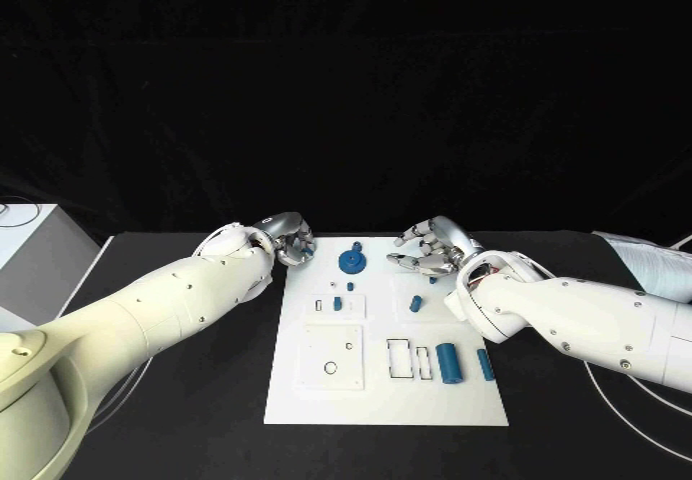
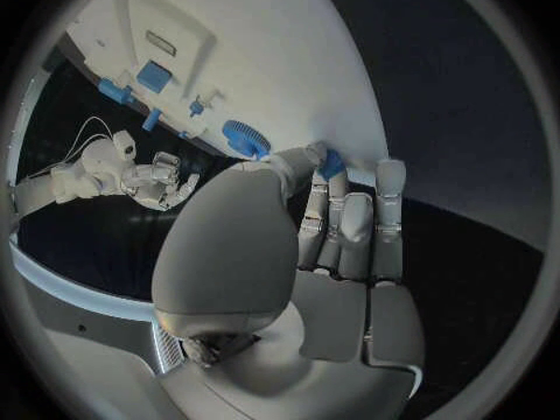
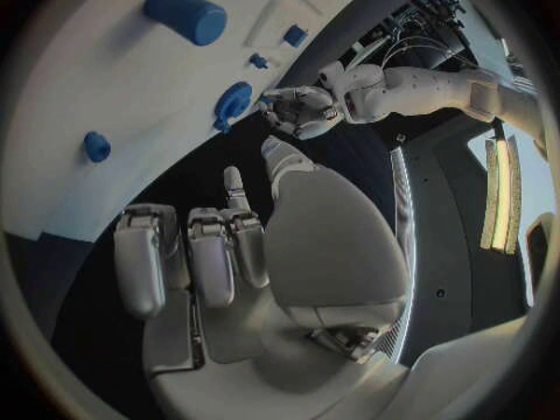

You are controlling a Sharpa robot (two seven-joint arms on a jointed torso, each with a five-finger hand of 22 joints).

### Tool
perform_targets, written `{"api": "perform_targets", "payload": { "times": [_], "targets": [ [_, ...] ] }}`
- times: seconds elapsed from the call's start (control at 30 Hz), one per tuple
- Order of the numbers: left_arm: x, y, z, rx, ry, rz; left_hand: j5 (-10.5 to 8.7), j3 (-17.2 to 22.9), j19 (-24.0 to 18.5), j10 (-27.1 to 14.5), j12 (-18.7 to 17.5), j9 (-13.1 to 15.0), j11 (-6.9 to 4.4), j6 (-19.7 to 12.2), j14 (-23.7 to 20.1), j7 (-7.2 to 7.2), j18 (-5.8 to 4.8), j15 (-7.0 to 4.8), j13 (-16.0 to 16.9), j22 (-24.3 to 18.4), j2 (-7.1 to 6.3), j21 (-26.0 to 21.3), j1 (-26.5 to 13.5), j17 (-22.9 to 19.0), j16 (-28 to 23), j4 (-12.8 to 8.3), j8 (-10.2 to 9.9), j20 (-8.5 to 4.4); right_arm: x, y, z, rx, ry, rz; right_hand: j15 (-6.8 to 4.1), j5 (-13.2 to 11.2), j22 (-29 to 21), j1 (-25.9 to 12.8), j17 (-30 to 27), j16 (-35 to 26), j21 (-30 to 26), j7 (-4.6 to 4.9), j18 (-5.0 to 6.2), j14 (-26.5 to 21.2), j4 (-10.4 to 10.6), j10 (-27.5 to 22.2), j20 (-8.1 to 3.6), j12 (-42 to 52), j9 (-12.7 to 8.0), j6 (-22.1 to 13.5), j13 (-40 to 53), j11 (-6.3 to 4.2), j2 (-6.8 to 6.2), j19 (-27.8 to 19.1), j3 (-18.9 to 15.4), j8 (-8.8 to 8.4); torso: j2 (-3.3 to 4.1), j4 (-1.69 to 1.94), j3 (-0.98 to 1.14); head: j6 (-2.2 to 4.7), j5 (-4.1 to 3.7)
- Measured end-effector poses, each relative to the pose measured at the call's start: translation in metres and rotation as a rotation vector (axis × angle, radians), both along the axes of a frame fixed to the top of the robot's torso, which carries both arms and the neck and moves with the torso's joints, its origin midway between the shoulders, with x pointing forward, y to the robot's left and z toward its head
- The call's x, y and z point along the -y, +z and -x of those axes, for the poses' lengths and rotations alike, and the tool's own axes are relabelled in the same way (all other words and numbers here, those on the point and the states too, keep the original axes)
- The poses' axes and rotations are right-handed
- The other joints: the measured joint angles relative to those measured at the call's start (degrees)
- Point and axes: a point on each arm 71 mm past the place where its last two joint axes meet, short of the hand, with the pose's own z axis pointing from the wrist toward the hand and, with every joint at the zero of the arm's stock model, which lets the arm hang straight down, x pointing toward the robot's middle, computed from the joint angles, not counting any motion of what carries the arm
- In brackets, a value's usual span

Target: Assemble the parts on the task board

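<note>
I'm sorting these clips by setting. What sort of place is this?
Most likely a robot test bench in a lab: a black table against a dark backdrop, a white task board carrying small blue parts, and loose cables along the table edge.

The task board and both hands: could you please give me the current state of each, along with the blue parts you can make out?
Task board: flat on the black table, parts spread over it.
Blue gear: on the board's far end, between the hands.
Blue cylinder: lying on its side, untouched.
Slim blue bar: lying beside the cylinder, apart from it.
Left hand: pinches a small blue part.
Right hand: fingers curled, holds nothing.
</note>
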Motion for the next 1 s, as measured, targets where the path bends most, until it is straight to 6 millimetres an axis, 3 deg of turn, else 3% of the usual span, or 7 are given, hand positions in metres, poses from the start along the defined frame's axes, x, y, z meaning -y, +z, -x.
{"api": "perform_targets", "payload": {
  "times": [0.1, 0.23, 0.47, 0.63, 0.7, 1.0],
  "targets": [
    [0.0, 0.0, 0.001, 0.009, 0.001, 0.001, -0.36, 2.9, 1.4, 0.7, 1.5, 0.0, -0.69, 0.6, 2.6, -0.24, -0.01, -0.89, 0.6, 1.7, -0.04, 1.3, 0.0, 3.2, 0.3, -0.5, 1.1, -1.02, 0.0, 0.0, 0.0, 0.0, 0.0, 0.0, 0.0, 0.0, 0.0, 0.0, 0.0, 0.0, 0.0, 0.0, 0.0, 0.0, 0.0, 0.0, 0.0, 0.0, 0.0, 0.0, 0.0, 0.0, 0.0, 0.0, 0.0, 0.0, -0.03, 0.0, -0.01, -0.01, 0.0],
    [-0.001, 0.002, 0.003, 0.027, -0.005, 0.011, -0.56, 6.0, 3.4, 0.7, 2.7, 0.0, -0.68, 0.7, 5.2, -0.26, 0.0, -1.68, 0.9, 3.7, -0.85, 2.7, 0.2, 6.4, 0.6, -0.6, 2.2, -1.78, 0.0, 0.0, 0.0, 0.0, 0.0, 0.0, 0.0, 0.0, 0.0, 0.0, 0.0, 0.0, 0.0, 0.0, 0.0, 0.0, 0.0, 0.0, 0.0, 0.0, 0.0, 0.0, 0.0, 0.0, 0.0, 0.0, 0.0, 0.0, -0.05, 0.01, -0.03, 0.05, 0.0],
    [-0.002, 0.007, 0.007, 0.056, -0.017, 0.045, -0.3, 7.0, 3.8, 1.0, 2.8, 0.0, -0.57, 0.7, 5.8, -0.26, -0.01, -1.88, 0.9, 4.1, -1.05, 3.0, -0.8, 7.1, 0.6, -0.6, 2.3, -2.0, 0.001, 0.0, 0.0, -0.001, -0.002, 0.001, 0.0, 0.0, 0.0, 0.0, 0.0, 0.0, 0.0, 0.0, 0.0, 0.0, 0.0, 0.0, 0.0, 0.0, 0.0, 0.0, 0.0, 0.0, 0.0, 0.0, 0.0, 0.0, -0.15, 0.1, -0.09, 0.16, -0.04],
    [-0.005, 0.009, 0.01, 0.064, -0.017, 0.069, -0.3, 7.4, 3.0, 2.4, -1.1, 0.0, -1.29, -0.1, 5.3, -0.3, -0.01, -1.48, 0.1, 2.0, -1.05, 1.5, -1.9, 5.4, 0.0, -0.9, 2.9, -2.02, 0.002, -0.001, 0.0, -0.001, -0.003, 0.002, 0.0, 0.0, 0.0, 0.0, 0.0, 0.0, 0.0, 0.0, 0.0, 0.0, 0.0, 0.0, 0.0, 0.0, 0.0, 0.0, 0.0, 0.0, 0.0, 0.0, 0.0, 0.0, -0.2, 0.14, -0.14, 0.3, 0.05],
    [-0.006, 0.01, 0.01, 0.064, -0.016, 0.08, -0.3, 7.6, 2.8, 3.2, -3.0, 3.5, -1.23, -0.9, 4.8, -0.14, -0.01, -1.58, -1.0, 1.4, -0.95, 1.0, -2.0, 4.8, -0.2, -0.8, 3.0, -1.81, 0.002, -0.001, 0.0, -0.001, -0.003, 0.002, 0.0, 0.0, 0.0, 0.0, 0.0, 0.0, 0.0, 0.0, 0.0, 0.0, 0.0, 0.0, 0.0, 0.0, 0.0, 0.0, 0.0, 0.0, 0.0, 0.0, 0.0, 0.0, -0.2, 0.14, -0.14, 0.33, 0.08],
    [-0.012, 0.012, 0.017, 0.053, -0.014, 0.151, -0.35, 7.3, 3.5, 6.3, -8.7, 3.7, -1.07, -1.1, 5.0, 0.07, 0.0, -1.45, -3.5, 1.5, -0.56, 0.7, -2.4, 4.5, -0.9, -1.1, 3.0, -1.7, 0.004, -0.001, 0.0, -0.003, -0.007, 0.003, 0.0, 0.0, 0.0, 0.0, 0.0, 0.0, 0.0, 0.0, 0.0, 0.0, 0.0, 0.0, 0.0, 0.0, 0.0, 0.0, 0.0, 0.0, 0.0, 0.0, 0.0, 0.0, -0.16, 0.16, -0.16, 0.39, 0.14]
  ]
}}
